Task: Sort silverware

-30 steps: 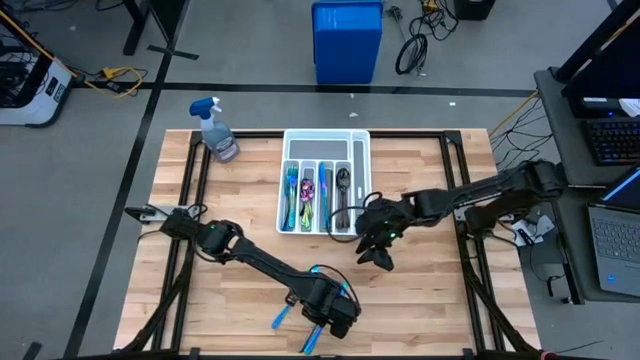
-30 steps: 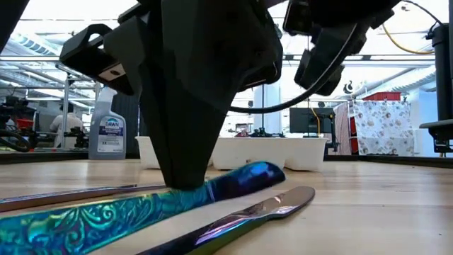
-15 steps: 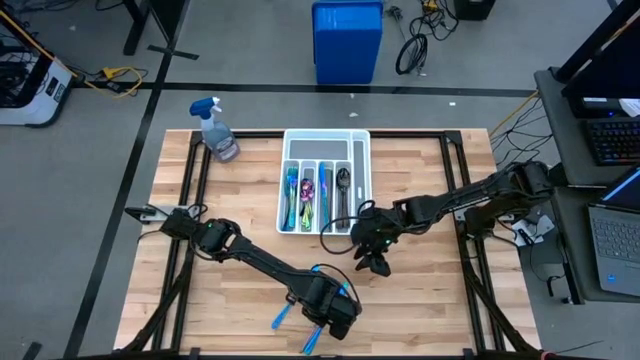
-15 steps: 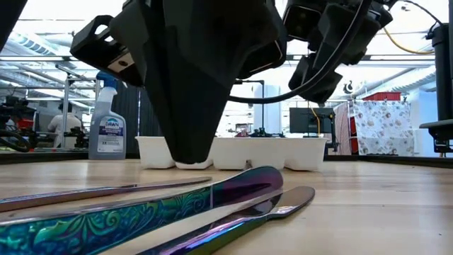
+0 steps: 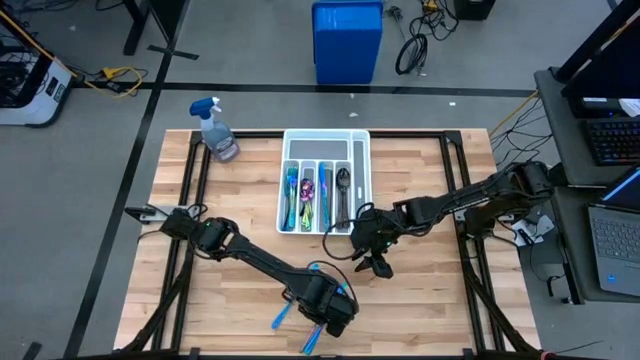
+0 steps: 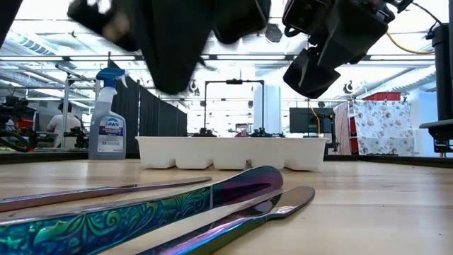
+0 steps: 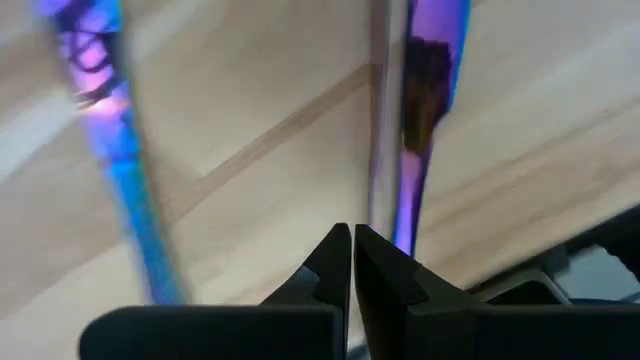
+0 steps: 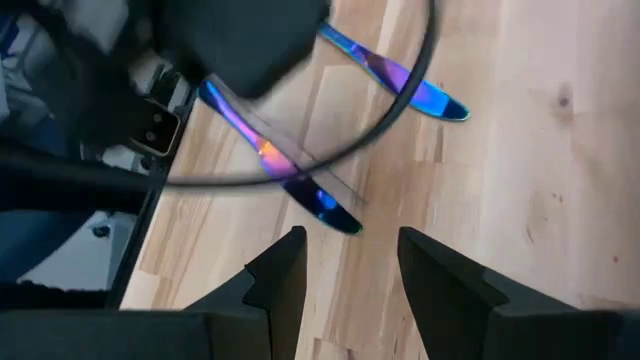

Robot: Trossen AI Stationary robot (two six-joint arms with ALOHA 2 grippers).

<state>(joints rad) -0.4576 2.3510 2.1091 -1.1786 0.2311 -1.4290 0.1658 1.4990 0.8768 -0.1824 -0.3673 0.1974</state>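
Left hand (image 5: 322, 322) sits low in the high view, bottom centre of the frame, fingers pinched fully together with nothing between them; left wrist view shows the two dark fingertips (image 7: 335, 262) touching over bare wood. Right hand (image 5: 371, 262) is right of centre in the high view, just below the white tray's (image 5: 362, 168) lower right corner, fingers part open and empty; right wrist view shows the gap between its fingers (image 8: 283, 268) over the tabletop (image 5: 440, 300).

Loose silverware lies on the tabletop near the left hand: a blue-teal knife (image 5: 281, 317) at lower centre-left of the high view, a second blue piece (image 5: 310, 341) at the bottom edge just below the left hand. Low view shows them close up across the lower frame: an iridescent teal-patterned knife (image 6: 127, 216) in the middle, a purple-tinted piece (image 6: 248, 212) beside it to the right, a slim grey handle (image 6: 92, 191) at left. All flat on the wood.

Sorted silverware in the tray, upper centre of the high view: blue-teal pieces (image 5: 291, 192) in the left slot, rainbow-purple spoons (image 5: 308, 195) next, another blue piece (image 5: 323, 192) beside those, a dark spoon (image 5: 343, 190) in the right slot.

Spray bottle (image 5: 217, 130) stands upper left on the tabletop, well apart from the tray.
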